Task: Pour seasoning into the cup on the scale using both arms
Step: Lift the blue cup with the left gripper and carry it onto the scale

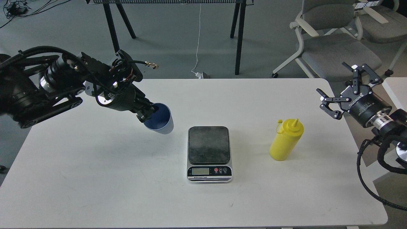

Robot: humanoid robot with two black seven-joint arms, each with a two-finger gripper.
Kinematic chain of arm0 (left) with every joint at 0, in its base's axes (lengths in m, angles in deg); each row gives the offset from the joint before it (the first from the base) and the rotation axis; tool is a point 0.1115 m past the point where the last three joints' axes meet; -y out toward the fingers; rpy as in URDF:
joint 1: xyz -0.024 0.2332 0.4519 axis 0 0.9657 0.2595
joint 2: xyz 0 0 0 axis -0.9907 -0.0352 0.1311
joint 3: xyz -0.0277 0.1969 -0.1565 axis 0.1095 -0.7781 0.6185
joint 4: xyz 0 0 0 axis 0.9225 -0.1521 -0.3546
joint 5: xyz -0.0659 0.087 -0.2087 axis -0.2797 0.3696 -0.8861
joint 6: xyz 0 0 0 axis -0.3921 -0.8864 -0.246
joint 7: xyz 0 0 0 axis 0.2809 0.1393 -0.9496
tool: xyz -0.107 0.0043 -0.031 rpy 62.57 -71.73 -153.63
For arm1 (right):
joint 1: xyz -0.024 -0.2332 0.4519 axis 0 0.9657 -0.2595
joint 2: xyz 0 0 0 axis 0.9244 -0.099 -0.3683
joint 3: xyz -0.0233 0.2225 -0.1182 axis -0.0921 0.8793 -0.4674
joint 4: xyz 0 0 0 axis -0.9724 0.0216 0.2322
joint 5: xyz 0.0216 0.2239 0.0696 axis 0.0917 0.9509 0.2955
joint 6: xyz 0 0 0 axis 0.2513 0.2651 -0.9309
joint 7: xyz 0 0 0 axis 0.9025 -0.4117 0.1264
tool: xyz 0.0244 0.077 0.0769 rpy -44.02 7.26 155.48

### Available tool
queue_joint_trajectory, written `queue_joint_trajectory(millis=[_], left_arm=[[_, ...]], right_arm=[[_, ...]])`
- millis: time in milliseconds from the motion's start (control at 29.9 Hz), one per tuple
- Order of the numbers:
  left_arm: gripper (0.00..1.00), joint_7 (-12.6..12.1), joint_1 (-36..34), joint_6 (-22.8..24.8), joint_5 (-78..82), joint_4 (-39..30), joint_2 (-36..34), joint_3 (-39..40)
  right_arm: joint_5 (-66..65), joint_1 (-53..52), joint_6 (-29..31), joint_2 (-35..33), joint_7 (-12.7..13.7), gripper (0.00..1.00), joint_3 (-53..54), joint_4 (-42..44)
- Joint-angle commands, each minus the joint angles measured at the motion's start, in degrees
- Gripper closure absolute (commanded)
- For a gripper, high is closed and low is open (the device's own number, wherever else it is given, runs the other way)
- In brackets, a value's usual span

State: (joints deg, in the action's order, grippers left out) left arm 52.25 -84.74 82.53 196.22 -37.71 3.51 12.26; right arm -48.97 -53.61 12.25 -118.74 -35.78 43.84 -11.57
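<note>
The left claw (pixel 149 112) is gripping the cup (pixel 160 119) by its rim, fingers closed over the near wall, and is holding it tilted and lifted off the white counter (pixel 95 178), to the left of the scale (pixel 209 154). The scale's dark plate is sitting bare, so the cup is not yet in place. The cup is looking light and thin-walled, probably a little flexible; a rim pinch like this is likely to let it swing or squash if squeezed hard, so it is asking for a gentle, level set-down in the middle of the plate. The right claw (pixel 340 92) is hanging wide open and holding nothing, off the counter's right edge and well apart from the bottle (pixel 285 140). The yellow bottle is standing upright on the counter to the right of the scale, its small cap dangling beside the nozzle, so the tip appears open. Its soft plastic body is likely to give under pressure; taking it around the middle, below the shoulder, seems safest, with a light squeeze to avoid an early squirt.
</note>
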Motion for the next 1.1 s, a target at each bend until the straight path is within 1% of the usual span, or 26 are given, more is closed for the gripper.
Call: queue_joint_trajectory(millis=[0, 100, 200, 368, 601, 1069], left_arm=[[1.0, 0.0, -1.6, 0.0, -0.4, -0.3, 4.1, 0.0], [1.0, 0.0, -2.6, 0.0, -0.4, -0.2, 6.7, -0.1], [1.0, 0.0, -2.6, 0.0, -0.3, 0.1, 10.0, -0.3], [1.0, 0.0, -2.6, 0.0, -0.1, 1.4, 13.7, -0.8], [1.0, 0.0, -2.1, 0.0, 0.2, 8.7, 20.0, -1.9], [1.0, 0.0, -1.5, 0.0, 0.5, 10.9, 20.7, -5.4]], right_arm=[[0.0, 0.0, 0.0, 0.1, 0.0, 0.0, -0.1, 0.1], [0.0, 0.0, 0.0, 0.3, 0.0, 0.0, -0.1, 0.1], [0.0, 0.0, 0.0, 0.3, 0.0, 0.0, 0.1, 0.1], [0.0, 0.0, 0.0, -0.1, -0.1, 0.0, 0.3, 0.1], [0.0, 0.0, 0.0, -0.3, 0.0, 0.0, 0.4, 0.1], [0.0, 0.0, 0.0, -0.2, -0.1, 0.0, 0.7, 0.1]])
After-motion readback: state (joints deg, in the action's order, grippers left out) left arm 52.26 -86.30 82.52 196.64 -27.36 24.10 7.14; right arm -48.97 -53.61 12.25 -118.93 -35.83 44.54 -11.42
